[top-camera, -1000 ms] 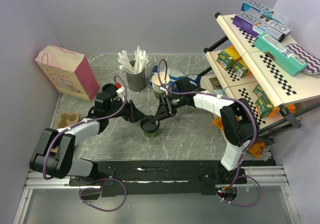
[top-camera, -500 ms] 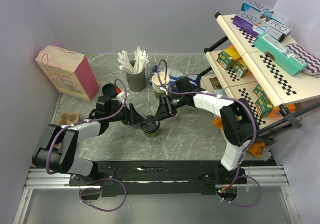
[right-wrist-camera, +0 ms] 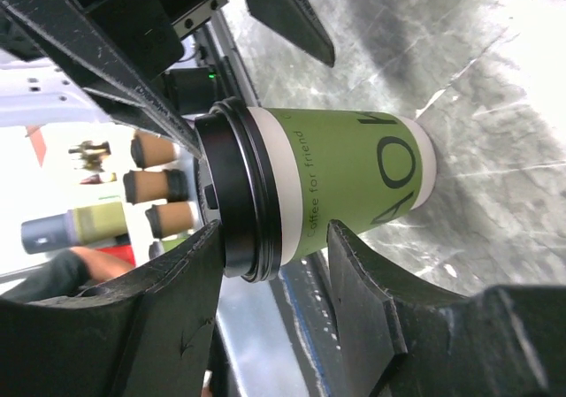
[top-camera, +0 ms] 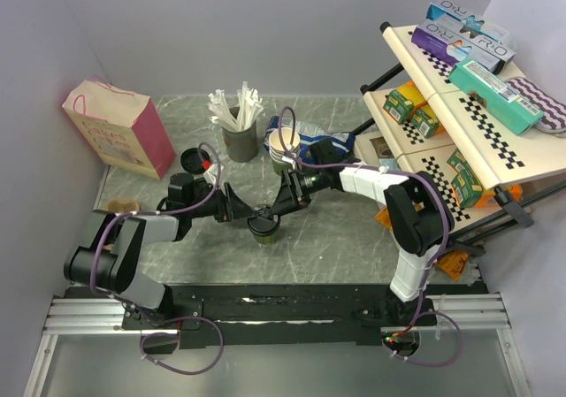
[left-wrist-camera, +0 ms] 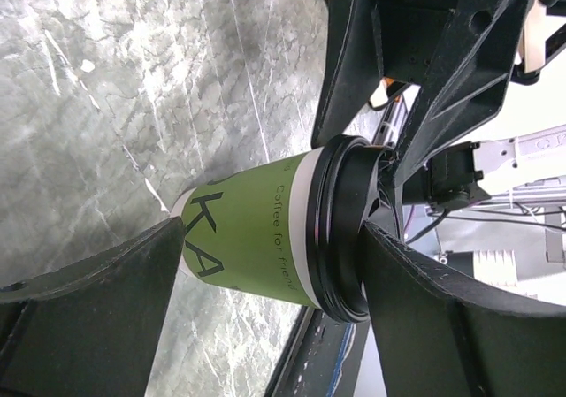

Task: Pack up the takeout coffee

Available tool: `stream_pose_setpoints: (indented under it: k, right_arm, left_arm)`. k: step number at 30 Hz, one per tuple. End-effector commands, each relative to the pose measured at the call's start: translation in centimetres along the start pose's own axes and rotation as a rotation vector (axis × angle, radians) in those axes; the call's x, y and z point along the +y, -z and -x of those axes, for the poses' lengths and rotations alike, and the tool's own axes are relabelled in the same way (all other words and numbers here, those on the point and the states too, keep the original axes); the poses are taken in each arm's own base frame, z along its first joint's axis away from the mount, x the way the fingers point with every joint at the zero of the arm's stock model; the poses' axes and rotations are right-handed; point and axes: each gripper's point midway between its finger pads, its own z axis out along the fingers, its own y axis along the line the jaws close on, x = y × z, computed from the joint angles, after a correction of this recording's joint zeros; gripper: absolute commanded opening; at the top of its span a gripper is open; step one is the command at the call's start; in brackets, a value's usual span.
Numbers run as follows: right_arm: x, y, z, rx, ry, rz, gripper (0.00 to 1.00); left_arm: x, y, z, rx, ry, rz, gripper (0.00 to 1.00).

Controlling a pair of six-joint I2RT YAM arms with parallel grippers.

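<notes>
- Green paper under a black lid: the cup (top-camera: pixel 263 226) stands upright on the grey marble table (top-camera: pixel 345 238), near the middle, with one of my hands on each side.
- My left hand (top-camera: pixel 240 209) reaches in low from the left, its tips just beside the cup.
- From the left wrist I see the fingers (left-wrist-camera: pixel 97 317) spread wide, with the cup (left-wrist-camera: pixel 265 247) lying across the gap just past them. I cannot tell whether either finger touches it.
- My right hand (top-camera: pixel 281 204) comes down at a slant from the right rear, close to the lid.
- From the right wrist I see its fingers (right-wrist-camera: pixel 141 326) parted. The cup (right-wrist-camera: pixel 336 185) sits just beyond the tips, one tip by the lid rim and the other by the wall. I cannot tell whether they touch it, and I see no pinch.
- The wall of the cup carries the dark print "Coffee for friend".
- Behind the cup stand a stack of cream cups (top-camera: pixel 281 145) and a grey pot (top-camera: pixel 239 141) of white sticks.
- A loose lid (top-camera: pixel 190 160) lies left of the pot, and a pink bag (top-camera: pixel 119 125) stands at the left rear.
- A rack (top-camera: pixel 460 87) of boxes slopes along the right side.
</notes>
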Motion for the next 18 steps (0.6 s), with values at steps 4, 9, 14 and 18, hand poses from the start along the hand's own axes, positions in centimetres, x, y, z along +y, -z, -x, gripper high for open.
stream_pose_setpoints:
  k: [4, 9, 14, 18]
  right_arm:
    - [-5.2, -1.9, -1.8, 0.008, -0.149, -0.126, 0.53]
    - [-6.3, -1.9, -2.8, 0.015, -0.193, -0.167, 0.51]
    - [-6.9, -1.7, -3.4, 0.006, -0.225, -0.214, 0.49]
    - [-7.7, -1.8, -4.1, 0.01, -0.271, -0.217, 0.49]
  left_arm:
    - [5.4, 0.6, -1.9, -0.028, 0.105, 0.176, 0.84]
    - [5.6, 0.5, -2.2, -0.025, 0.128, 0.172, 0.83]
    - [6.7, 0.4, -2.5, -0.013, 0.143, 0.211, 0.82]
    - [7.2, 0.3, -2.7, -0.007, 0.169, 0.232, 0.82]
